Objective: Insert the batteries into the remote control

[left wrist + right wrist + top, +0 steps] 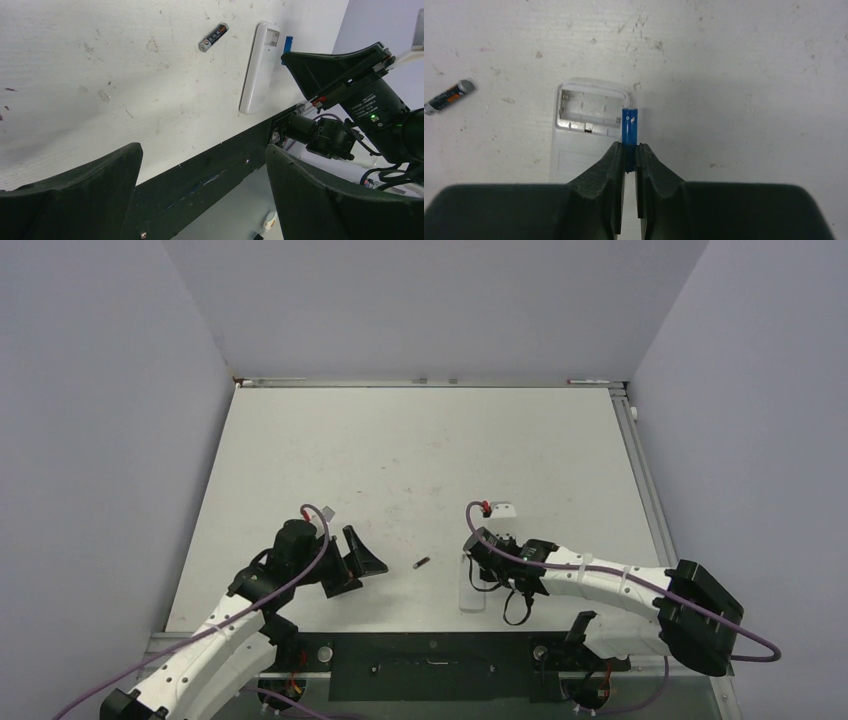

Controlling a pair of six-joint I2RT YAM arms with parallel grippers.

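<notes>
The white remote control (574,160) lies back up on the table, its battery compartment (589,112) uncovered at the far end. My right gripper (629,147) is shut on the blue battery (629,125), which sticks out past the fingertips over the right edge of that compartment. The dark battery (421,563) lies loose on the table left of the remote (471,588), and it also shows in the left wrist view as the dark battery (213,37). My left gripper (202,150) stands open and empty over the table's near edge, apart from both batteries.
A small white mount sits on the right gripper (478,556). The black base rail (430,652) runs along the near edge between the arm bases. Grey walls close in the table on three sides.
</notes>
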